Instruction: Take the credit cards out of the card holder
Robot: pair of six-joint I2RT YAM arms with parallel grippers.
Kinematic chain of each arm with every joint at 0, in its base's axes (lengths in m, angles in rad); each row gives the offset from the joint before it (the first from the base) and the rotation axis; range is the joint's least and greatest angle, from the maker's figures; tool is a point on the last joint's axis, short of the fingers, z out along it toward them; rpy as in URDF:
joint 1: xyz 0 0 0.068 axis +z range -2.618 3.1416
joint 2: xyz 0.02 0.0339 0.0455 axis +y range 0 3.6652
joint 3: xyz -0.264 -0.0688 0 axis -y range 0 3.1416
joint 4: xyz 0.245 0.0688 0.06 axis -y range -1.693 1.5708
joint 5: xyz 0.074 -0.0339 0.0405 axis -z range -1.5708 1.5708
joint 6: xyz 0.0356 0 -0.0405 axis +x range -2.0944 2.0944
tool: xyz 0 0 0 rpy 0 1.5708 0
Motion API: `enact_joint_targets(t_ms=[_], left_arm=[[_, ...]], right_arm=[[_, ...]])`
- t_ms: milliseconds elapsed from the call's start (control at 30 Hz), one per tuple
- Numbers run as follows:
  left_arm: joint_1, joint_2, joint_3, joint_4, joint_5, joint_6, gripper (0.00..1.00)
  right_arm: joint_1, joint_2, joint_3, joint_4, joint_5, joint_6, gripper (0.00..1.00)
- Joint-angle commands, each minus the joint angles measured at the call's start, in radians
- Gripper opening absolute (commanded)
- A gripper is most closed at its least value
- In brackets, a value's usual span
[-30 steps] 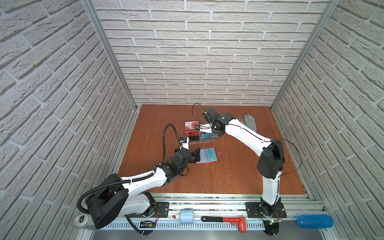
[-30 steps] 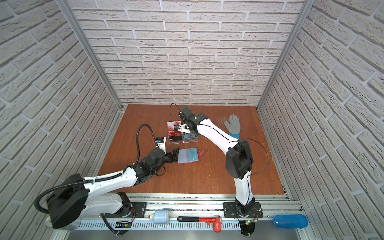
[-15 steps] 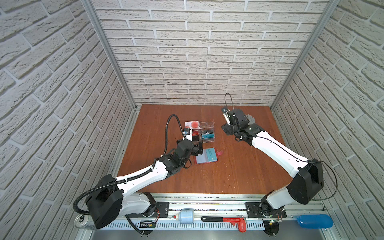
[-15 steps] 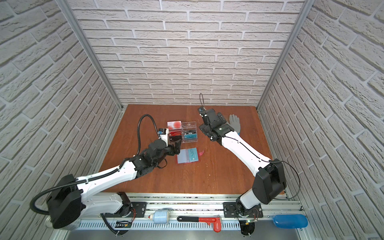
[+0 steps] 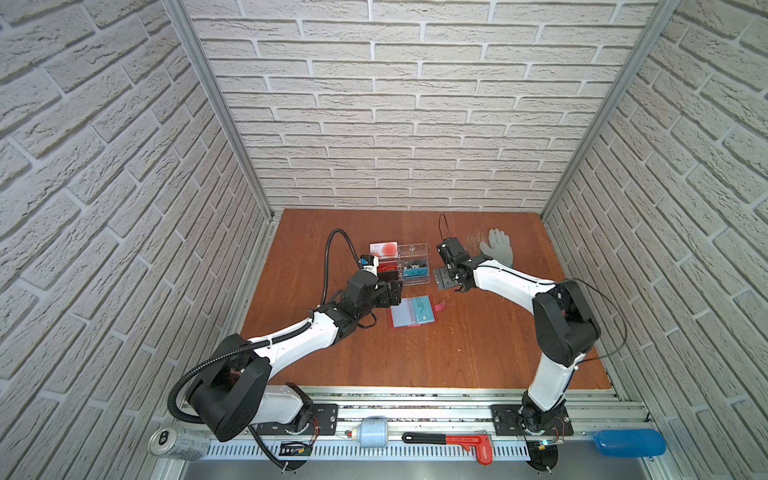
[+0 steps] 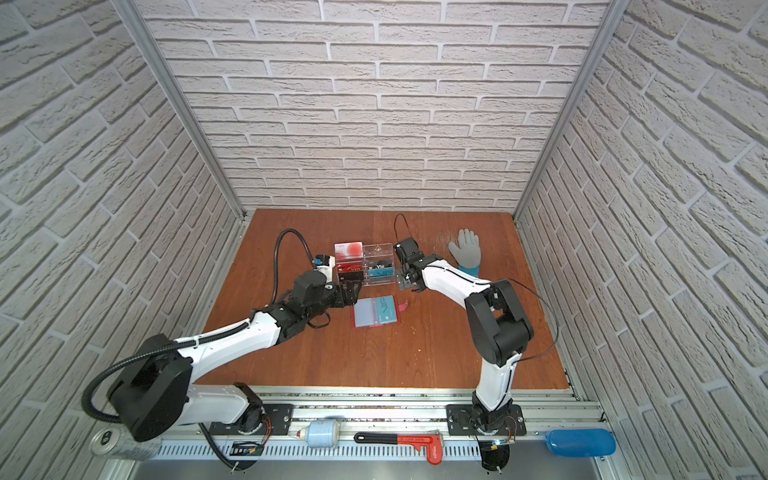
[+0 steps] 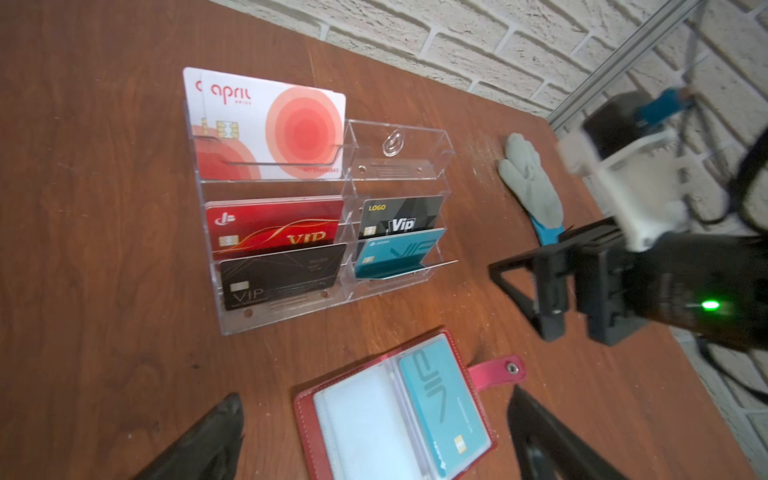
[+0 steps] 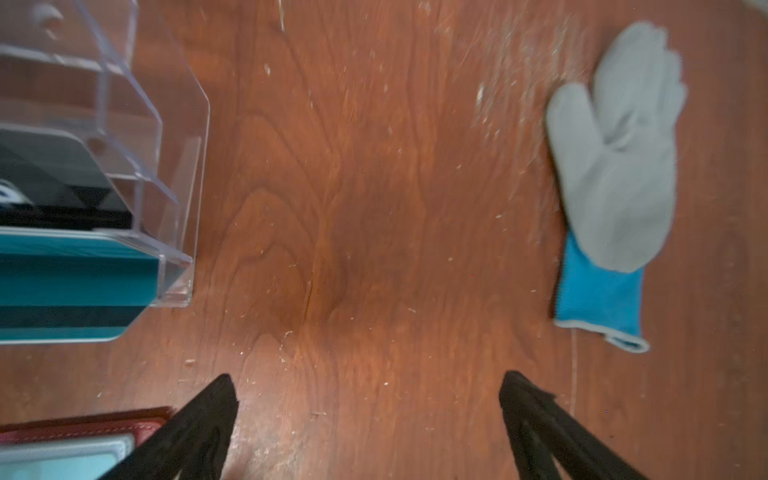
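The red card holder (image 5: 413, 312) (image 6: 376, 312) lies open and flat on the wooden table, its snap tab (image 7: 498, 372) pointing right. A teal credit card (image 7: 440, 407) sits in its right clear sleeve; the left sleeve looks pale blue. My left gripper (image 5: 395, 289) (image 6: 351, 291) hovers at the holder's left edge, open, with its two fingers either side of the holder in the left wrist view (image 7: 376, 405). My right gripper (image 5: 446, 282) (image 6: 409, 282) hangs open and empty over bare wood (image 8: 368, 380), just right of the acrylic stand and behind the holder's tab.
A clear acrylic tiered stand (image 5: 401, 264) (image 7: 316, 208) with several printed cards stands just behind the holder. A teal card with a dark stripe (image 8: 75, 291) leans in its front right pocket. A grey and blue glove (image 5: 498, 247) (image 8: 619, 166) lies at the back right.
My right gripper has left the acrylic stand, opened, swung right and come down beside the stand. My left gripper has crept forward to the card holder's left edge.
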Motion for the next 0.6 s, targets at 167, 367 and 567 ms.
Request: enact_joint_targets(t_ms=[167,367,567], left_arm=[[0.019,0.042,-0.035,0.111,0.103,-0.026,0.98],[0.027,0.053,-0.034,0.115,0.122,-0.045,0.98],[0.039,0.09,-0.029,0.127,0.153,-0.064,0.98]], right_arm=[[-0.003,0.03,0.021,0.056,-0.043,0.055,1.0],[-0.005,0.056,0.036,0.076,-0.052,0.063,1.0],[-0.005,0.084,0.07,0.09,-0.063,0.069,1.0]])
